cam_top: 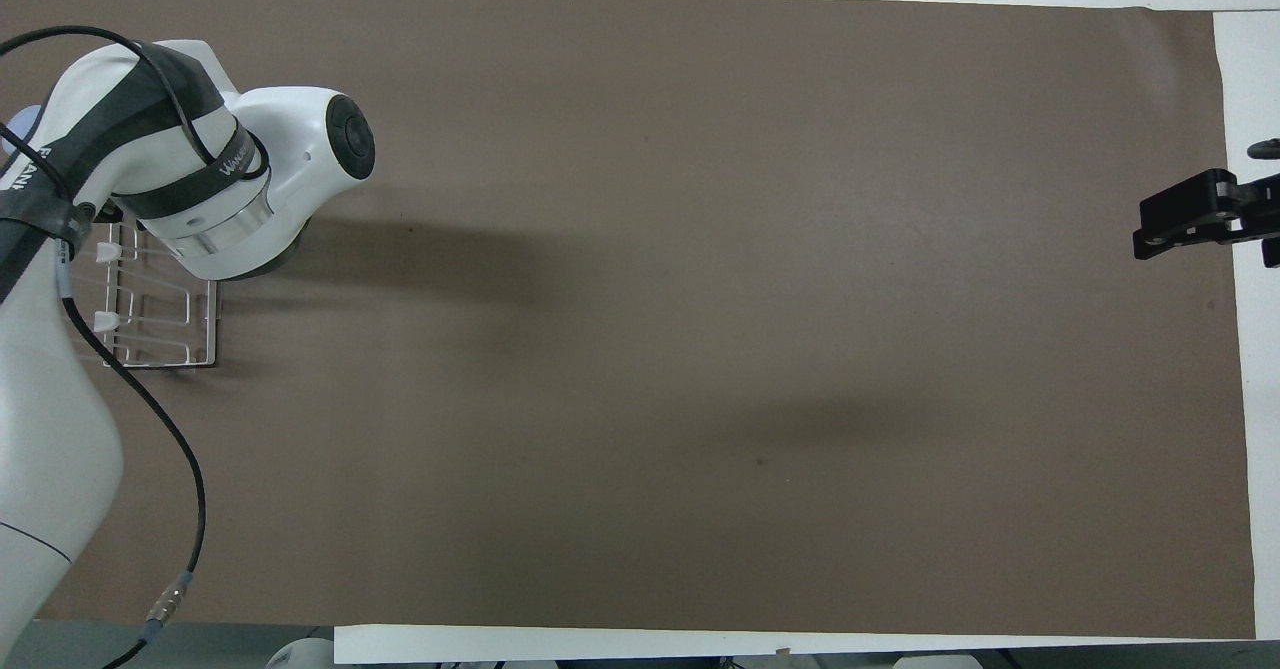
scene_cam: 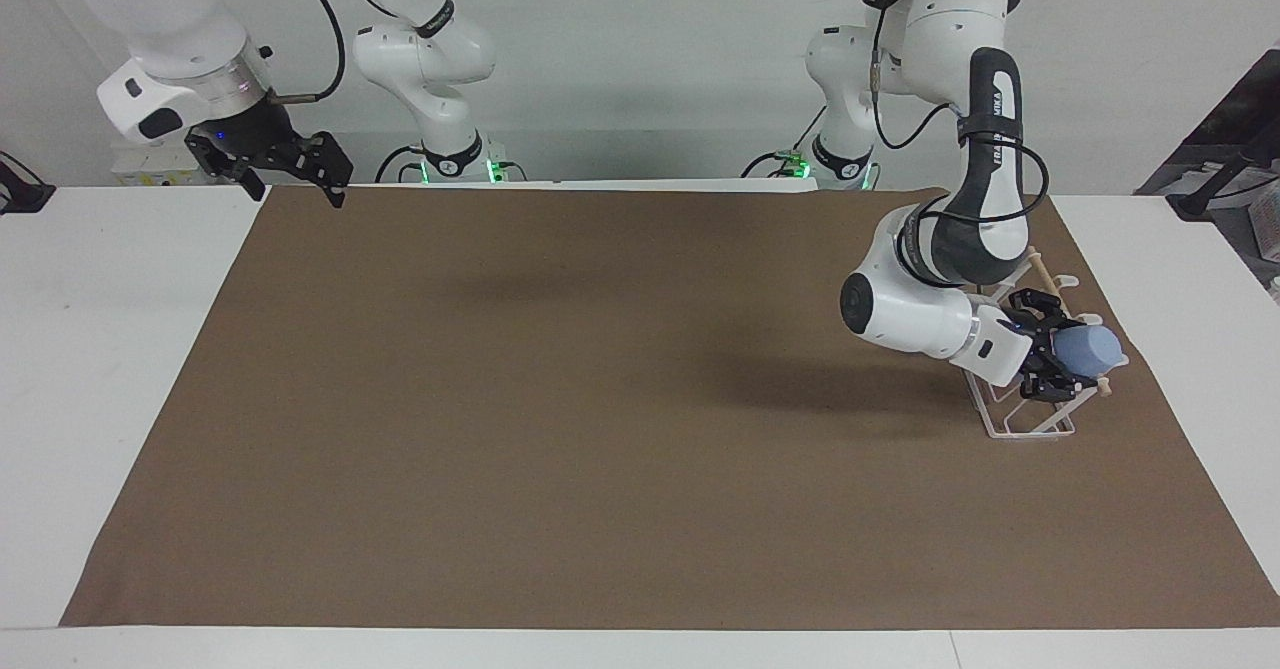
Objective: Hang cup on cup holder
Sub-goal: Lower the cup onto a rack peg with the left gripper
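Note:
The light blue cup [scene_cam: 1090, 351] lies on its side at the top of the white wire cup holder [scene_cam: 1025, 421], at the left arm's end of the table. Its closed end points toward the table's end. My left gripper [scene_cam: 1062, 349] is shut on the cup, over the rack's slanted prongs, just over the wooden dowel [scene_cam: 1038, 267]. In the overhead view the left arm covers the gripper and most of the cup, and only part of the cup holder [cam_top: 150, 334] shows. My right gripper [scene_cam: 293, 189] is open and empty, raised over the mat's corner at the right arm's end, and waits; it also shows in the overhead view [cam_top: 1190, 224].
A brown mat [scene_cam: 600, 399] covers most of the white table [scene_cam: 120, 349]. The left arm's forearm slants down from its raised elbow toward the cup holder. Its cable [cam_top: 150, 429] trails over the mat near the rack.

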